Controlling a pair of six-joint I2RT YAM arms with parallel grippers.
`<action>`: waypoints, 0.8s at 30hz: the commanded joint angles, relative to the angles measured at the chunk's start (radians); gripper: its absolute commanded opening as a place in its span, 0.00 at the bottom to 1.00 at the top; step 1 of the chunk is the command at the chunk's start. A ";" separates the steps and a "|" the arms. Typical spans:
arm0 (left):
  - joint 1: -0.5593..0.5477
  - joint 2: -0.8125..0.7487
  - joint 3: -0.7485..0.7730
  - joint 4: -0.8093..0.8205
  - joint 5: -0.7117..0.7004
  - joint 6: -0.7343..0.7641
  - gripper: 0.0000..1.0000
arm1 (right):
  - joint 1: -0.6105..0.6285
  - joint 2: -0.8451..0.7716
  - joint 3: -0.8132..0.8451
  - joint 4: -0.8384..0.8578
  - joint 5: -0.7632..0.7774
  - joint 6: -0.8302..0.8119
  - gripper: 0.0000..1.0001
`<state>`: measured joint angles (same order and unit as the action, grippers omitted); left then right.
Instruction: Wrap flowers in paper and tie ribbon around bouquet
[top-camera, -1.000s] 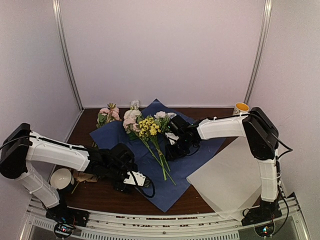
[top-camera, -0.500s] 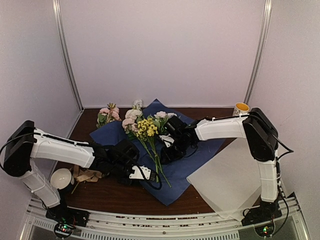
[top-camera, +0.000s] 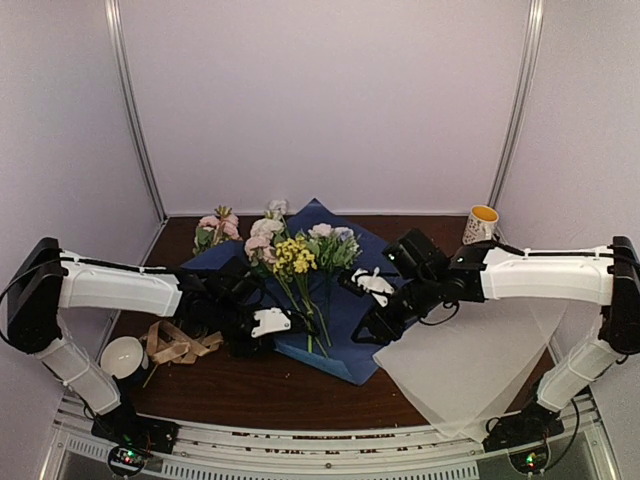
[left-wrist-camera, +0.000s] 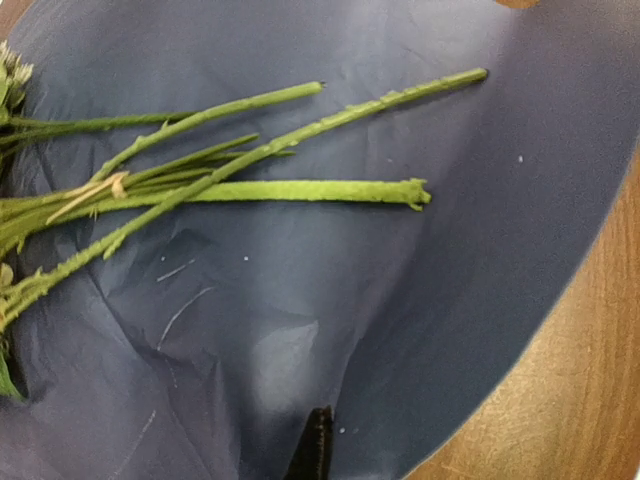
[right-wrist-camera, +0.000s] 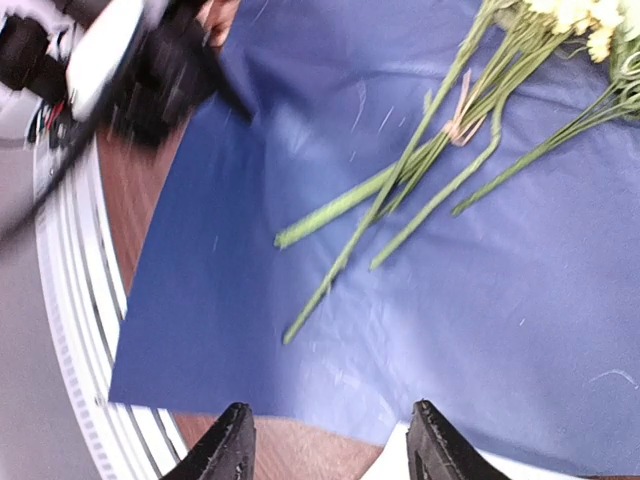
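Left end effector (top-camera: 292, 325): clenched tight, apparently pinching near-left flap of the paper (left-wrist-camera: 480, 200). Only one dark fingertip (left-wrist-camera: 315, 455) visible in wrist view, blue sheet puckered and raised around it, so grip judged, not certain. Holds flap up off worktop (top-camera: 250, 390), likely for folding over the stems (left-wrist-camera: 300, 190).

Right end effector (right-wrist-camera: 330, 445): released, jaws apart, nothing between them. Hovers over near-right edge of paper, next to whitish sheet (top-camera: 460, 370). Probably placed to take the opposite side or pin the paper during the fold.

Ribbon (top-camera: 178, 343): loose loops on worktop left of paper, beside white bowl (top-camera: 122, 355), apart from both end effectors. Parked for tying stage, untouched.

Flowers (top-camera: 295, 255): lying on middle of paper, stems pointing near, blooms toward far corner. Laid diagonal, good for rolling sides into a cone. Stems bunched with thin tan tie, cut ends well inside paper edge. Wrap not closed yet, so early in task. Risk: thin paper tearing or slipping from pinch, stems rolling off centre.

Farther back: loose pink flowers (top-camera: 215, 230) at far left, on or just off paper edge, hard to tell. Yellow-lined mug (top-camera: 482, 220) at far right, well apart, not involved.
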<state>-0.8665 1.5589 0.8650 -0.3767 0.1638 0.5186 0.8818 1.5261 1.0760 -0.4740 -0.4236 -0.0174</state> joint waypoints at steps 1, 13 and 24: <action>0.042 -0.044 0.020 -0.037 0.132 -0.136 0.00 | 0.016 -0.047 -0.102 0.107 -0.039 -0.099 0.53; 0.097 -0.058 0.045 -0.032 0.174 -0.298 0.00 | 0.101 0.012 -0.193 0.203 -0.037 -0.087 0.62; 0.124 -0.005 0.095 -0.107 0.208 -0.337 0.00 | 0.160 -0.007 -0.314 0.372 0.056 0.000 0.66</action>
<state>-0.7616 1.5505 0.9371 -0.4759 0.3302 0.2085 1.0290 1.5383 0.7811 -0.2020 -0.4400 -0.0521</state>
